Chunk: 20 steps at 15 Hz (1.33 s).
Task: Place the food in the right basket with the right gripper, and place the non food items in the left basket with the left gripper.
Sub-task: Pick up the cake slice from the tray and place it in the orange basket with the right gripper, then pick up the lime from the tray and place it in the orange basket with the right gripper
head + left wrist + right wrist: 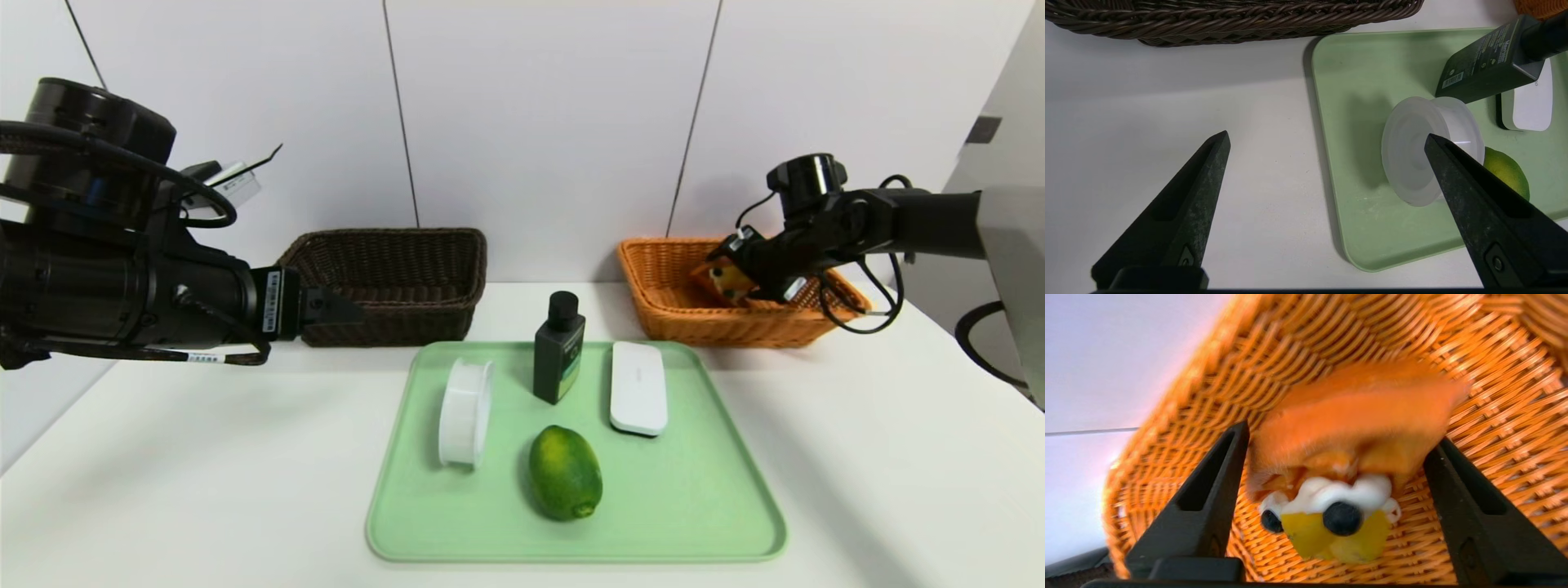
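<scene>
Head view: right gripper (739,273) reached over the right basket (678,314), orange wicker, at the far right of the white table (204,457). Tart wedge (727,279) inside that basket, between the black fingers. Right wrist view: fingers parted, one on each side of the wedge (1355,433); left-hand finger just clear of the orange crust, the other close against it at the tip — contact there not certain. Wedge blurred, cream, dark berries and yellow fruit turned toward the camera, woven basket floor (1494,396) directly behind.

Left gripper (331,309) held above the table near the left basket (392,282), dark brown wicker, at the far left. Left wrist view: left gripper (1327,141) with fingers spread wide, nothing held between them, only bare table, part of the green tray (1355,81) and part of the white container in view beyond.

On the green tray (694,506), centre of the table: white ribbed container (465,412) standing on edge at the left; dark bottle (559,351) upright at the back centre; flat white box (638,388) lying at the back right, just beside the bottle; green lime (565,472) lying in front — near the container, apart from it. All four well apart from both grippers.
</scene>
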Each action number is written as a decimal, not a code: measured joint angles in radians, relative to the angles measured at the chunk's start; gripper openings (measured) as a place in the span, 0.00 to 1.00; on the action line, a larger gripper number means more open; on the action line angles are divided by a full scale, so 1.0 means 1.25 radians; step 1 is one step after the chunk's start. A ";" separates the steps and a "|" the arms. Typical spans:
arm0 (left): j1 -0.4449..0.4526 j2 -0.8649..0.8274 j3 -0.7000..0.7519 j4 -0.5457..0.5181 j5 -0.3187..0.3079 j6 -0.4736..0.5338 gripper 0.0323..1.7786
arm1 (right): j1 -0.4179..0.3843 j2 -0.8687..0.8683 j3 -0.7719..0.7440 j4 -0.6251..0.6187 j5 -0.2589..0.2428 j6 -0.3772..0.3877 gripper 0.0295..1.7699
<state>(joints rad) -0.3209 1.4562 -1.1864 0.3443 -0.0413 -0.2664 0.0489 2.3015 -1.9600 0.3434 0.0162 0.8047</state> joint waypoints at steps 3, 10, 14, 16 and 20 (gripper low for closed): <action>-0.001 -0.006 0.000 0.000 0.000 0.000 0.95 | 0.012 -0.029 0.000 0.001 -0.001 -0.004 0.85; -0.015 -0.038 0.004 0.006 -0.001 -0.015 0.95 | 0.051 -0.098 0.001 0.003 -0.009 0.003 0.92; -0.017 -0.062 0.007 0.001 0.002 -0.059 0.95 | 0.158 -0.194 0.010 0.065 0.009 0.022 0.94; -0.017 -0.081 0.015 0.017 0.003 -0.067 0.95 | 0.248 -0.248 0.012 0.154 0.029 0.023 0.94; -0.017 -0.145 0.033 0.159 0.006 -0.060 0.95 | 0.427 -0.325 0.014 0.348 0.037 0.033 0.95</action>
<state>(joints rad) -0.3419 1.2749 -1.1449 0.5434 -0.0340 -0.3415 0.5826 1.8955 -1.9430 0.7779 0.0623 0.8457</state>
